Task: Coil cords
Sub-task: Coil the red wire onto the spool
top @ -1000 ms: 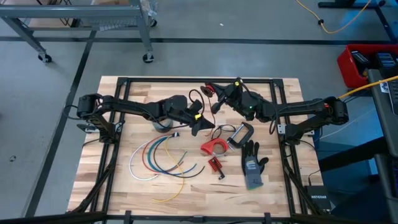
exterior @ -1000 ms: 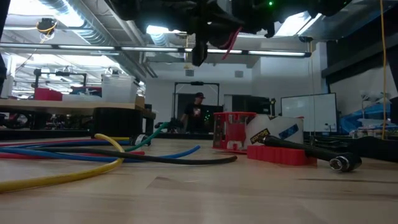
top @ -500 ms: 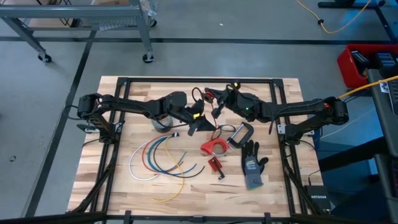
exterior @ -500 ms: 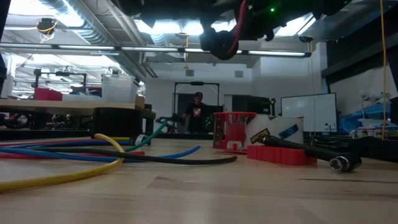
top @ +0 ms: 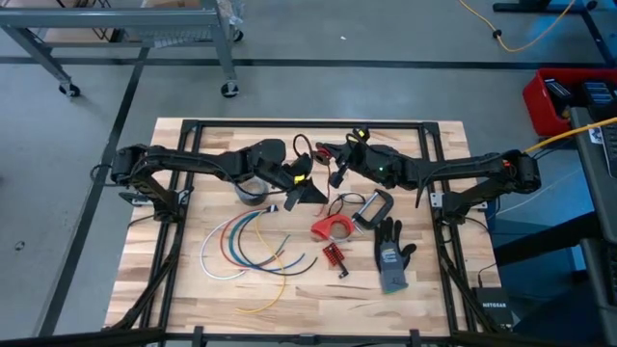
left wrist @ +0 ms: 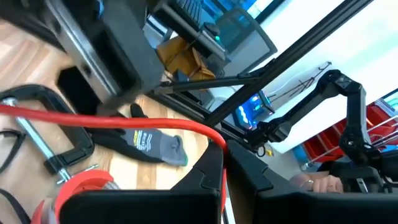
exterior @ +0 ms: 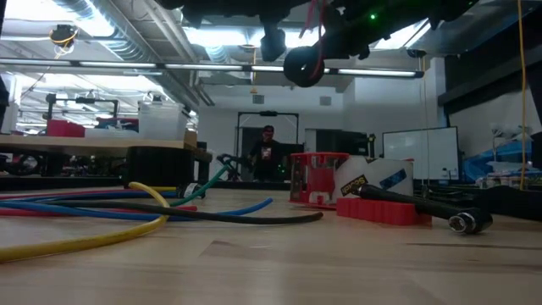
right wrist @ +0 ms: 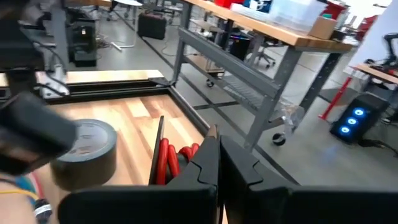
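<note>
A red cord (top: 323,146) is held in the air over the table's far middle, between my two grippers. My left gripper (top: 312,193) is shut on one stretch of it (left wrist: 143,121). My right gripper (top: 335,170) is shut beside a bunch of its red loops (right wrist: 166,160). More cords in white, blue, red, green and yellow (top: 253,245) lie in arcs on the table's near left, resting along their lengths (exterior: 127,212). In the low view only my right gripper shows, as a dark shape at the top edge (exterior: 303,61). My left gripper pinches the red cord between its two fingers, where the cord runs into the gap at their free ends (left wrist: 222,155). From there the cord leads away in a bend, clear of the table. My right gripper holds the red cord at its looped part (right wrist: 173,163), several strands wound on a dark spool. The fingers themselves hide the exact place of contact. The loops hang clear of the table.
A grey tape roll (top: 253,190) sits under my left arm (right wrist: 87,152). A C-clamp (top: 371,206), a red tape holder (top: 333,228), a small red part (top: 335,255) and a grey glove (top: 390,256) lie at the table's near right. A person stands far behind (exterior: 268,152).
My left gripper has risen a little with the red cord and turned its wrist. My right gripper has tipped and rolled almost in place, sinking slightly. The red loops have swung with it. Both stay shut.
</note>
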